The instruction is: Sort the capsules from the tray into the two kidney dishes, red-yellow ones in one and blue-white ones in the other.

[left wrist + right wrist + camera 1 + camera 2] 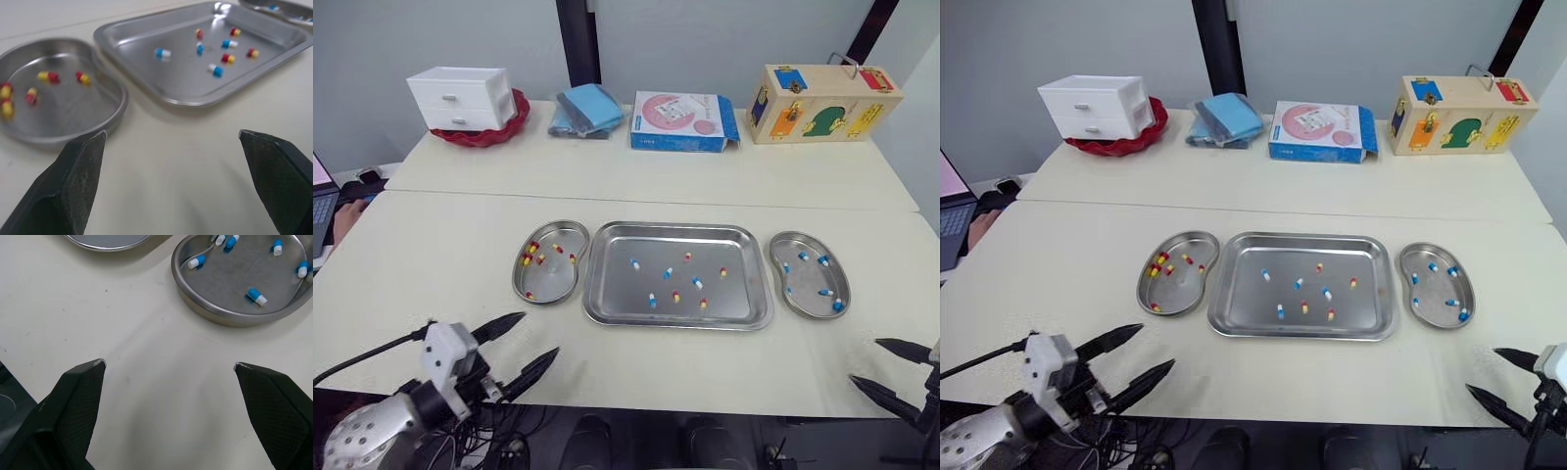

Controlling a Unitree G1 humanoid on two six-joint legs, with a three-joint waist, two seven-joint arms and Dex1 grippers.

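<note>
Capsules (674, 295) lie mixed in tray (626, 294); sorting partway. Left tool (538, 333), right tool (865, 360) spread, empty, at worktop (460, 264) near edge. Next we pinch one.

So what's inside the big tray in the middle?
The tray holds four blue-white capsules and four red-yellow capsules, all loose. Nothing covers it, so its whole bottom shows.

A lab: steel tray (619, 286) and kidney dishes (552, 284).
</note>
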